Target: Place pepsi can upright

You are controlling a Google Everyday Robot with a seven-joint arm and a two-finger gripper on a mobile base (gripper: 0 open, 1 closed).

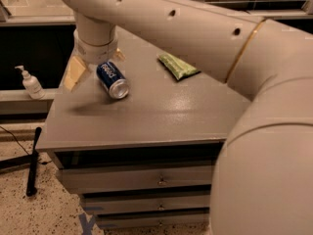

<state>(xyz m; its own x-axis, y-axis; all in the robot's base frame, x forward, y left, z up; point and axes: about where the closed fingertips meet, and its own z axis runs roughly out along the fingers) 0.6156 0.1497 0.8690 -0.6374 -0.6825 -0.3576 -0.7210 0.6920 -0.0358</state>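
On the grey cabinet top [156, 119], toward its left rear part, the pepsi can [112, 80] is seen lying on its side, not upright. Its dark-blue wall with white lettering is turned upward, and its silver end is pointed toward the front edge and slightly to the right.

Directly above and behind the can, the gripper [94, 71] is held low over the surface, hanging from the thick cream arm [195, 31] that is stretched across the upper part of the view. The claw is released: one tan finger [74, 73] is seen to the left of the can with a strip of bare tabletop between them, and a sliver of the other shows at the can's far right side. Nothing is gripped.

Well to the right of the can, a green chip bag [178, 65] is laid flat, partly covered by the arm. Below the top, drawers [142, 180] with small knobs are stacked. A pump bottle [30, 82] is stood on a ledge left of the cabinet, and a black pole [33, 163] is rested on the speckled floor [29, 214], where blue tape [88, 223] is stuck.
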